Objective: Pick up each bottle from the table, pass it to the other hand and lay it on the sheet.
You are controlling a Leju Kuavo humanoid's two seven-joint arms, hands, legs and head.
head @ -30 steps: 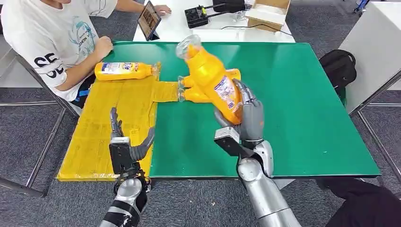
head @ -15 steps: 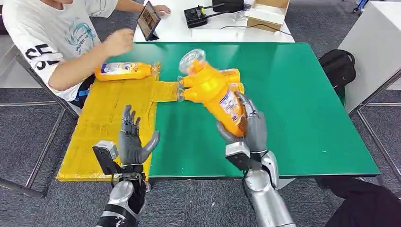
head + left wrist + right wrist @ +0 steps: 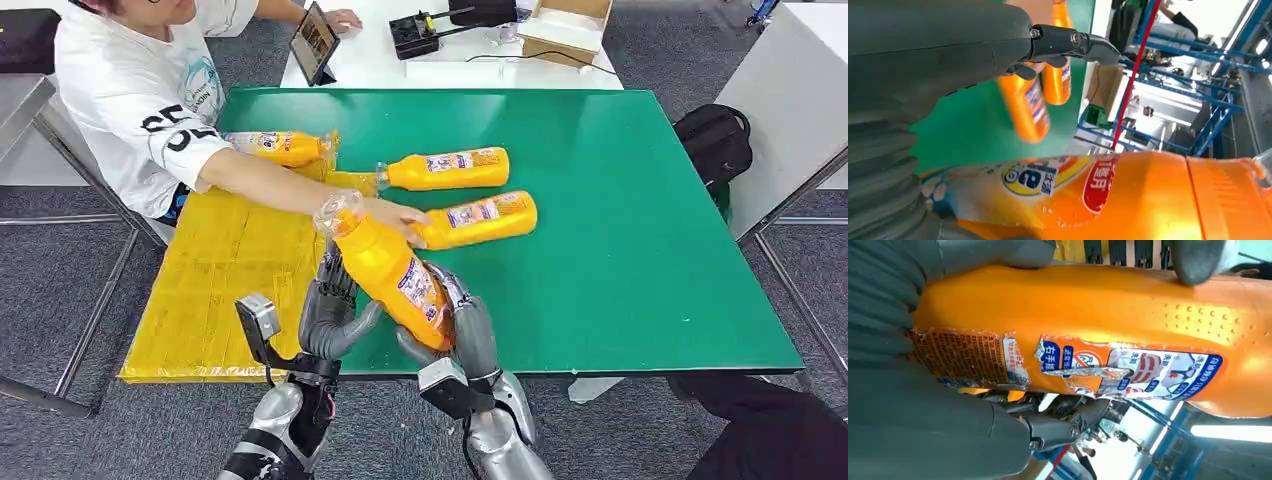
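Bottle [image 3: 395, 280], orange with a clear cap, is off the tabletop, tilted, cap end up and toward the yellow sheet [image 3: 225, 270], base low in the right hand [image 3: 462, 338]. Right hand grips its lower body, fingers [image 3: 470, 315] wrapped round the label area; right wrist view shows the torn label and thumb pressed on the bottle [image 3: 1098, 335]. Left hand [image 3: 333, 318] is just beside the bottle on the sheet side, fingers apart and upright, palm toward it; cannot tell if it touches. Left wrist view has the bottle [image 3: 1128, 195] close under the spread fingers [image 3: 1073, 42]. Two more bottles lie on the green tabletop [image 3: 640, 220]: far one [image 3: 447, 168], near one [image 3: 478, 219]. A person's hand [image 3: 397, 214] rests at the near one's neck. Another bottle [image 3: 278, 147] lies at the sheet's far edge, partly behind the person's arm.
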